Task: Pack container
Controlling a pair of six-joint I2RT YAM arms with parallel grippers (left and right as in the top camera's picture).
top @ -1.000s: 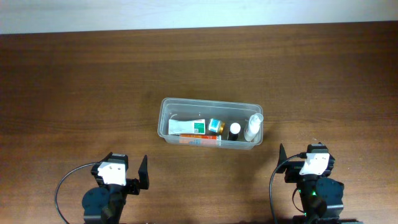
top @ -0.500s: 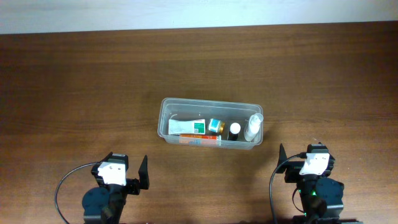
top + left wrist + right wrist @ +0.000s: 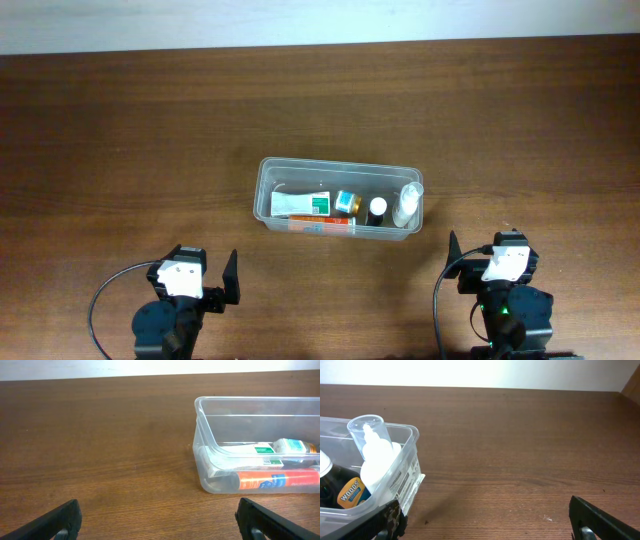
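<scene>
The clear plastic container [image 3: 262, 190] sits mid-table. It holds a white and green tube [image 3: 300, 204], an orange tube [image 3: 322, 227], a small teal-labelled jar [image 3: 346, 202], a dark bottle with a white cap [image 3: 377, 210] and a clear-capped white bottle [image 3: 406, 205]. It also shows in the left wrist view [image 3: 202, 425] and the right wrist view [image 3: 406, 467]. My left gripper [image 3: 205, 278] is open and empty at the front left, apart from the container. My right gripper [image 3: 480, 265] is open and empty at the front right.
The brown wooden table [image 3: 130, 150] has a white wall along its far edge. The table's right corner shows in the right wrist view [image 3: 627, 397].
</scene>
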